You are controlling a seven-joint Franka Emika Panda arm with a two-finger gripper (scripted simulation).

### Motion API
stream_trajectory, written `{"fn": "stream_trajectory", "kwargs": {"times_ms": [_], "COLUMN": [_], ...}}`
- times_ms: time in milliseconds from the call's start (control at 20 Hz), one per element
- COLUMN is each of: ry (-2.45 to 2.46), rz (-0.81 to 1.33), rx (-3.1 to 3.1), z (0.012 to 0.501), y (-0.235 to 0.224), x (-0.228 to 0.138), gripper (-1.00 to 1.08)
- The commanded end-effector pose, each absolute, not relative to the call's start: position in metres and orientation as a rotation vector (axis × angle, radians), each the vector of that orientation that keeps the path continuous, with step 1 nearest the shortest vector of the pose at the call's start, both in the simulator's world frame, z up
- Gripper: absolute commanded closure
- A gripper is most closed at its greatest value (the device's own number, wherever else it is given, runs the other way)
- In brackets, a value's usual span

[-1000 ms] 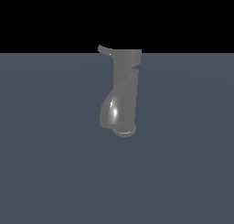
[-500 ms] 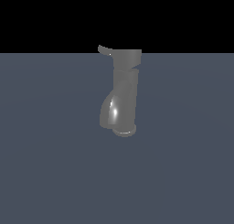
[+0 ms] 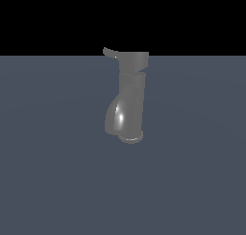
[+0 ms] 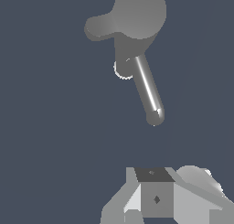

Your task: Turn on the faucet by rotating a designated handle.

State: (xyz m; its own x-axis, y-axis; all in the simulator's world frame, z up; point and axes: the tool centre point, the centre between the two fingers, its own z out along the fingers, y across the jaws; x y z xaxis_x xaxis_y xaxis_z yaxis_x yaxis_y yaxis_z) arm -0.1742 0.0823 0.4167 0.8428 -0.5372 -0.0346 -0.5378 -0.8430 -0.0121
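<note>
Faucet (image 3: pixel 129 97) glossy grey metal; handle (image 3: pixel 110 52) duller; floor (image 3: pixel 48 157) matt.

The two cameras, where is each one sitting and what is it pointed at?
Exterior view: off the arm, facing the faucet side-on, its handle projecting toward the exterior view's left; no robot part shows.
Wrist view: on the wrist, looking down over the faucet's top cap; part of the end effector shows at the frame edge, apart from the faucet.
Shared: faucet, handle, grey floor.
</note>
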Motion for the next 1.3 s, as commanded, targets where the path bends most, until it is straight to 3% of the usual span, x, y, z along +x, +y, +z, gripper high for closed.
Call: {"fn": "stream_trajectory", "kwargs": {"times_ms": [0,1250], "ry": [0.964,1.785], "rz": [0.045,0.025], "rx": [-2.967,-2.566], "z": [0.410,0.349], "y": [0.087,0.089], "x": [-0.163,-0.047], "gripper": [1.08,1.08]}}
